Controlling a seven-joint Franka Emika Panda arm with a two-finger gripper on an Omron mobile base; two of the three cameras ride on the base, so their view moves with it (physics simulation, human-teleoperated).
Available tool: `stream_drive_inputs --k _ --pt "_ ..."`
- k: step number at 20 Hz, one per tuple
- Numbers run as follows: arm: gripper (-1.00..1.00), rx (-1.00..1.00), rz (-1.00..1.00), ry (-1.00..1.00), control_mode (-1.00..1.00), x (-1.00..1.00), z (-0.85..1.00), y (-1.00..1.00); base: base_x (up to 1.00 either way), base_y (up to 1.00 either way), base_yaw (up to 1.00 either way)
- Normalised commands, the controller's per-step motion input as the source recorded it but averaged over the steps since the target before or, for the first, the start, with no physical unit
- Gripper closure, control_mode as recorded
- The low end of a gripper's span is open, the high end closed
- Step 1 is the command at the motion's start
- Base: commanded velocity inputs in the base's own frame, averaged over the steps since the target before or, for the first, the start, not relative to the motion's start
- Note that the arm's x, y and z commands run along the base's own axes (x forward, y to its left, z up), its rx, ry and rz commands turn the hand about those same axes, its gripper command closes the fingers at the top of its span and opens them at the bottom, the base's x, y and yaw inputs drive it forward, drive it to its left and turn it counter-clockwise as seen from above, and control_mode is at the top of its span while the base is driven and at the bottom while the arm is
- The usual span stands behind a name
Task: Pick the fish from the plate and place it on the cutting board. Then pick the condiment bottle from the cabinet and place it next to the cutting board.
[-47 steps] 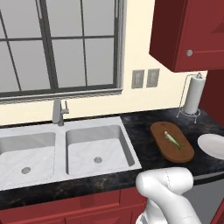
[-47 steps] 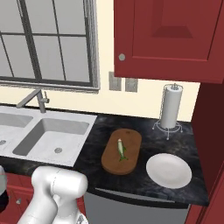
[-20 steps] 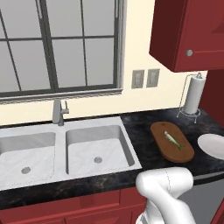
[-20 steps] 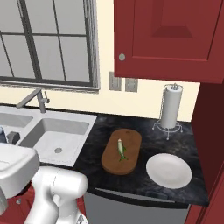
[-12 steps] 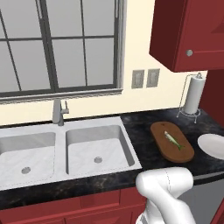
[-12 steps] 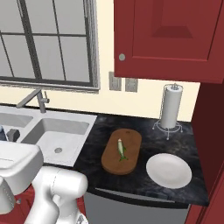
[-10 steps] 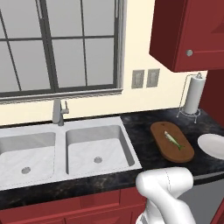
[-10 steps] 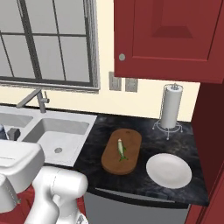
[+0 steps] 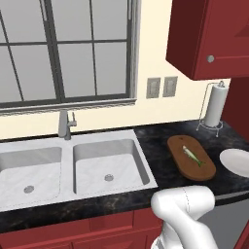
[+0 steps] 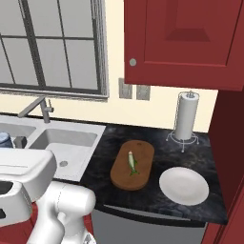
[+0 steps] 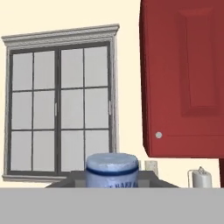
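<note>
The small silvery-green fish [image 10: 132, 163] [image 9: 192, 155] lies on the brown cutting board [image 10: 142, 156] [image 9: 181, 163]. Right of the board sits the bare white plate [image 10: 184, 185] [image 9: 237, 161]. My gripper [image 11: 112, 178] [image 10: 10, 141] is shut on the condiment bottle [image 11: 112, 168], whose pale blue cap [image 10: 4, 138] and label top show between the dark fingers [image 11: 73, 180]. In the right base view the hand hangs at the far left, over the sink's near side and well left of the board. The tall dark red cabinet [image 10: 230, 147] stands at the counter's right end.
A double white sink [image 9: 108, 151] with a faucet [image 9: 65, 124] takes up the counter's left. A paper towel roll [image 10: 186, 116] stands behind the board. The red wall cupboard [image 10: 186, 38] [image 11: 183, 78] hangs above it. Dark counter [image 10: 157, 207] surrounds board and plate.
In the right base view my hand with the bottle has come into sight at the lower left and edged up and right. Fish, board and plate have not moved.
</note>
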Motion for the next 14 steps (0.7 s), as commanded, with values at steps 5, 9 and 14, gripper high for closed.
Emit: stream_drive_inputs --k 5,9,14 --pt "1.0 -0.08 0.02 -0.06 -1.0 0.1 -0.23 0.02 0.0 0.0 0.0" --pt "1.0 -0.16 0.0 -0.02 -1.0 0.03 -0.21 0.04 0.0 0.0 0.0" --pt "1.0 -0.17 0.0 -0.01 -1.0 0.1 -0.15 0.08 0.0 0.0 0.0"
